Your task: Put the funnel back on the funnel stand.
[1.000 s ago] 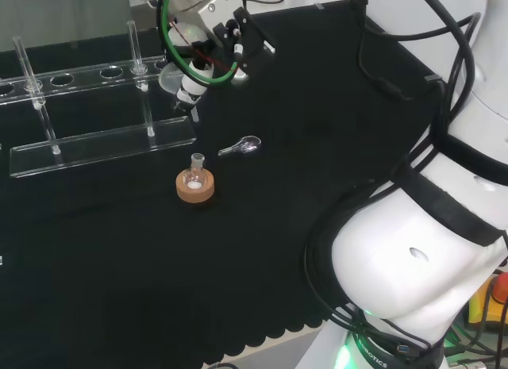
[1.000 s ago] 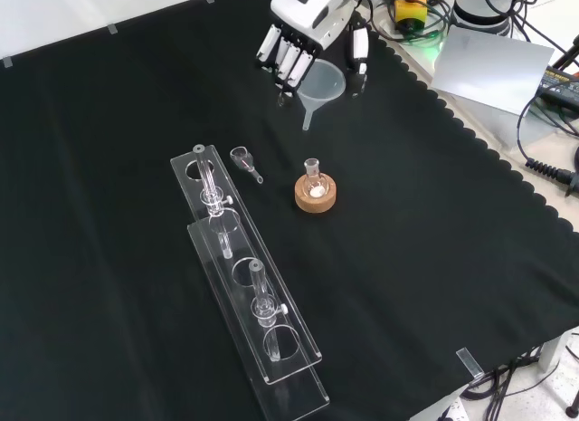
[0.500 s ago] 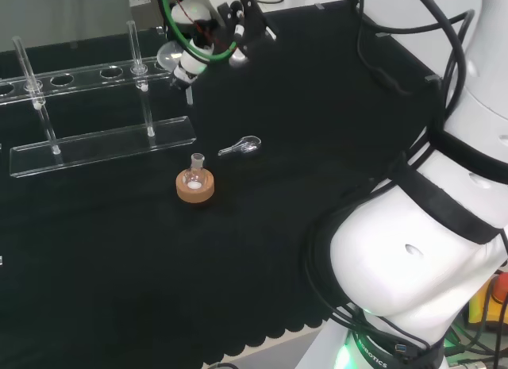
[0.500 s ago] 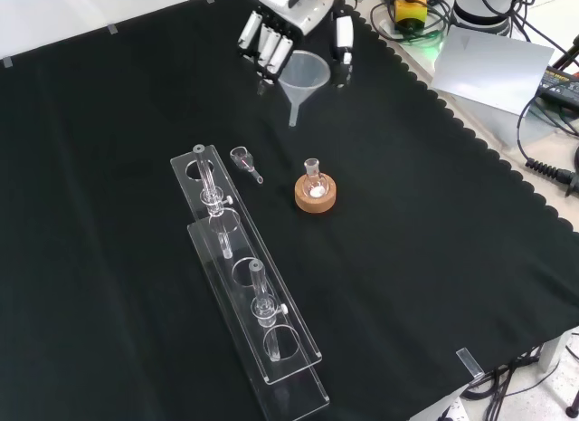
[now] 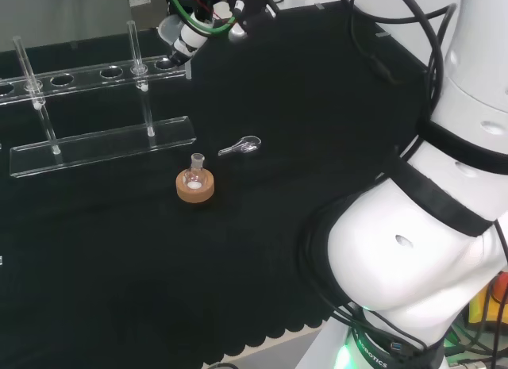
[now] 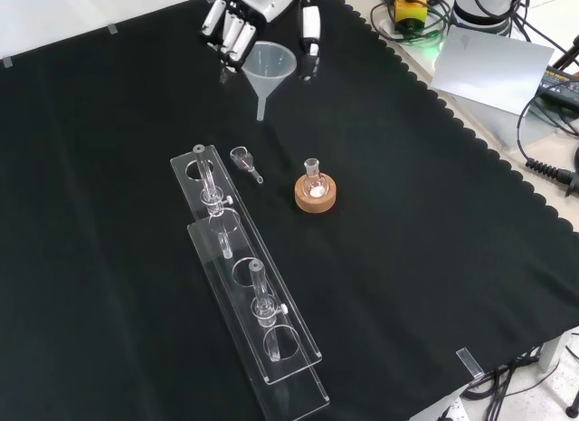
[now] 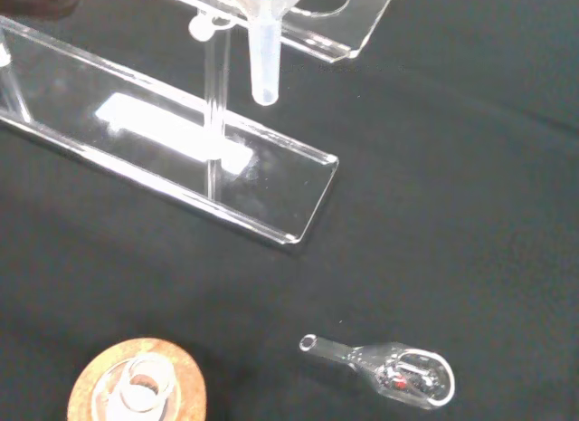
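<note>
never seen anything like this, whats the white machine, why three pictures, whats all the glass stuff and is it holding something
The big white shapes are links of one robot arm. It ends in a black and white hand with fingers instead of a claw.

Three cameras film the same moment: one behind and above the arm, one in front looking down on the black cloth, one at the wrist.

On the cloth stand a long clear funnel stand with holes along its top, a small flask on a cork ring, and a little glass scoop.

The hand holds a clear funnel, fingers curled round its cone, in the air near the stand's end.

Hand [image 5: 208,16] with funnel [image 5: 173,29] above stand [image 5: 95,139]
</note>
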`<move>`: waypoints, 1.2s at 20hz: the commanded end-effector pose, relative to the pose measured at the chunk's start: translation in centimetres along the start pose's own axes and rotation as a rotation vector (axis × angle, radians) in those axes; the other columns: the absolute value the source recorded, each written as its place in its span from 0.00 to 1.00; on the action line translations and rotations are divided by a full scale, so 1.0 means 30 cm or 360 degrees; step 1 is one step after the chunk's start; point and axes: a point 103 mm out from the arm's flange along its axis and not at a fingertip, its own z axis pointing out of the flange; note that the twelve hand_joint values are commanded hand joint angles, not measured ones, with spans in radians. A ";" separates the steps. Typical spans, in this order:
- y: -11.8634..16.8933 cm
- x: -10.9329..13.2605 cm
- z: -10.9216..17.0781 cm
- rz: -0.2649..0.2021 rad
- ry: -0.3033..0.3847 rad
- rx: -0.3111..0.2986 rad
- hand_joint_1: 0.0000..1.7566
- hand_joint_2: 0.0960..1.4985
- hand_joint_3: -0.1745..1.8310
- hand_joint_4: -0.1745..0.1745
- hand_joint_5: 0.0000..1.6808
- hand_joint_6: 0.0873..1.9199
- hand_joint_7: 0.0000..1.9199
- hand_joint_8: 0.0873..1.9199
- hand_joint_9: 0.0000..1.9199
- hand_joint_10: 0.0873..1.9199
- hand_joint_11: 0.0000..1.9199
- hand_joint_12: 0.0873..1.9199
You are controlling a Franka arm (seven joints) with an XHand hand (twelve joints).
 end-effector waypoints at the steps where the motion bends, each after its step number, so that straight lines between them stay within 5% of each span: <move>1: 0.169 -0.082 -0.033 -0.0022 0.0054 -0.0011 0.38 0.46 0.28 0.36 0.33 0.08 0.35 0.34 0.51 0.23 0.23 0.67; 24: 0.404 -0.058 -0.012 -0.0118 0.0020 0.0024 0.38 0.46 0.29 0.35 0.33 0.10 0.35 0.34 0.50 0.24 0.23 0.67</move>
